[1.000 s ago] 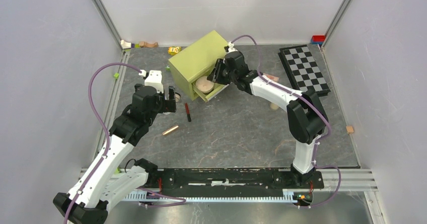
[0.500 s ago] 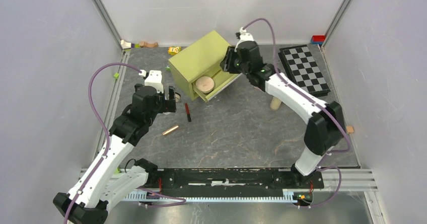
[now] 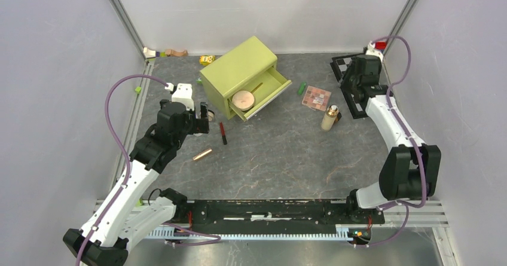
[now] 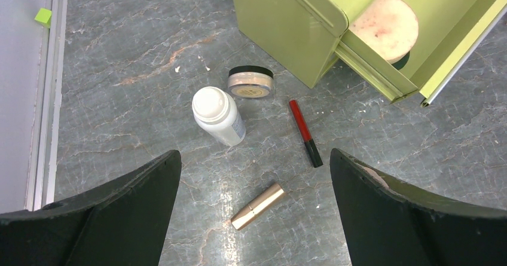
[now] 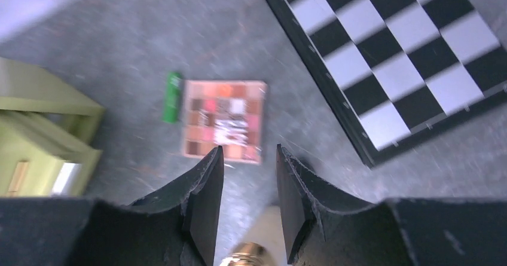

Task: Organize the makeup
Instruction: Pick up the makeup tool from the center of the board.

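My left gripper (image 3: 202, 116) hovers wide open over makeup on the floor: a white bottle (image 4: 218, 115), a round tan compact (image 4: 251, 81), a red-black pencil (image 4: 305, 132) and a rose-gold tube (image 4: 257, 206). Nothing sits between its fingers. Another tan compact (image 3: 243, 100) lies in the open drawer of the green box (image 3: 238, 72). My right gripper (image 3: 354, 85) is open and empty, raised at the chequered board's near edge. Its wrist view shows the eyeshadow palette (image 5: 224, 121), a green stick (image 5: 173, 96) and, low between the fingers, a cream bottle with a gold cap (image 5: 257, 245).
The chequered board (image 3: 366, 92) lies at the back right, partly under the right arm. Small toy blocks (image 3: 207, 59) sit along the back wall and a lime cube (image 3: 138, 89) by the left rail. A tan block (image 3: 415, 153) rests at the right edge.
The right arm has left the drawer and swung right to the chequered board, its jaws opening wider. That uncovered the palette, green stick and cream bottle. The left arm has not moved.
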Controlling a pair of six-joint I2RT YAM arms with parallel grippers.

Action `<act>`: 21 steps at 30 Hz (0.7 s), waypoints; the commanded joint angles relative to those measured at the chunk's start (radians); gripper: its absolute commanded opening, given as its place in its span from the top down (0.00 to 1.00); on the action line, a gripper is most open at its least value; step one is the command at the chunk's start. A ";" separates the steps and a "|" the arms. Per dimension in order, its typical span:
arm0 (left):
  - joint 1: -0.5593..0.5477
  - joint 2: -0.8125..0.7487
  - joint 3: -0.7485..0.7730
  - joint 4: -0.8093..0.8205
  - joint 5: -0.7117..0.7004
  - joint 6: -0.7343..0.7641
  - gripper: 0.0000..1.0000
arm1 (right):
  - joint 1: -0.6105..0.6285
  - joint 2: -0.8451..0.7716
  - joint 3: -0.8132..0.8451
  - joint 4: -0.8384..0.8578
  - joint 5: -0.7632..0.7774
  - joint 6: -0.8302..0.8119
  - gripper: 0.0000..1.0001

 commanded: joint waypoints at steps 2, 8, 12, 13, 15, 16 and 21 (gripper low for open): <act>0.005 0.000 0.003 0.036 0.008 -0.032 0.00 | -0.100 0.030 -0.086 -0.043 -0.053 0.008 0.56; 0.005 0.004 0.005 0.037 0.009 -0.032 0.00 | -0.118 0.070 -0.154 -0.058 -0.055 0.014 0.49; 0.005 0.003 0.003 0.037 0.010 -0.032 0.00 | -0.118 0.093 -0.198 -0.059 -0.045 0.042 0.38; 0.004 0.003 0.003 0.036 0.010 -0.032 0.00 | -0.118 0.097 -0.209 -0.055 -0.043 0.049 0.33; 0.005 0.004 0.003 0.037 0.010 -0.032 0.00 | -0.118 0.106 -0.224 -0.041 -0.046 0.060 0.24; 0.005 0.003 0.004 0.036 0.011 -0.032 0.00 | -0.118 0.111 -0.226 -0.038 -0.046 0.066 0.23; 0.005 0.004 0.005 0.037 0.012 -0.032 0.00 | -0.118 0.149 -0.207 -0.035 -0.053 0.095 0.20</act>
